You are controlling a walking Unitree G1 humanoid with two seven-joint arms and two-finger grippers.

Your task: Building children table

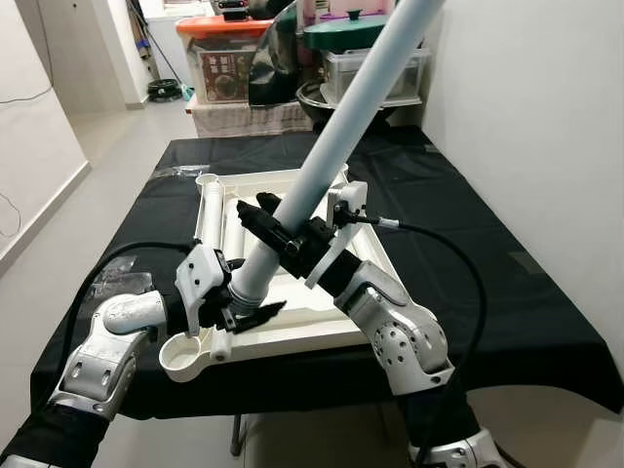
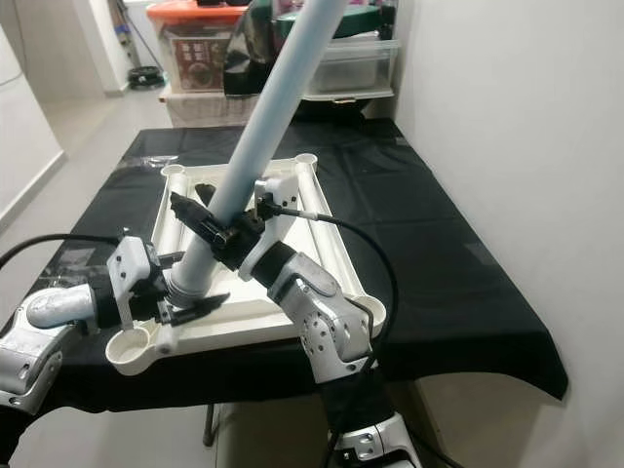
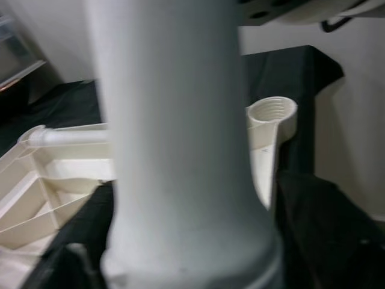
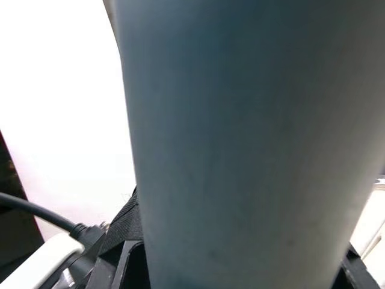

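A black-draped table (image 1: 507, 292) stands before me, and on it the white children's table top (image 1: 322, 322) lies upside down, ribs up, with a round threaded corner socket (image 1: 185, 356) at its near-left corner, just over the table's near edge. A second leg (image 1: 210, 210) lies flat along the top's left side. The pale blue table leg (image 1: 341, 117) I hold is long and runs on a steep slant, its upper end rising far and to the right out of the picture and its flared lower end (image 1: 252, 283) sitting low at the near left. That axis is what matters: the lower end hangs just right of and slightly beyond the near-left socket, apart from it, and the leg is tilted rather than upright over the opening. My right gripper (image 1: 283, 229) is pinched around the leg a little above the flare, its black fingers on either side of the tube. My left gripper (image 1: 239, 312) is at the flared end itself, fingers closed against its collar, and is the nearer one to the socket. In my judgement the end must swing near and left, and the leg stand up straighter, to meet the threads.
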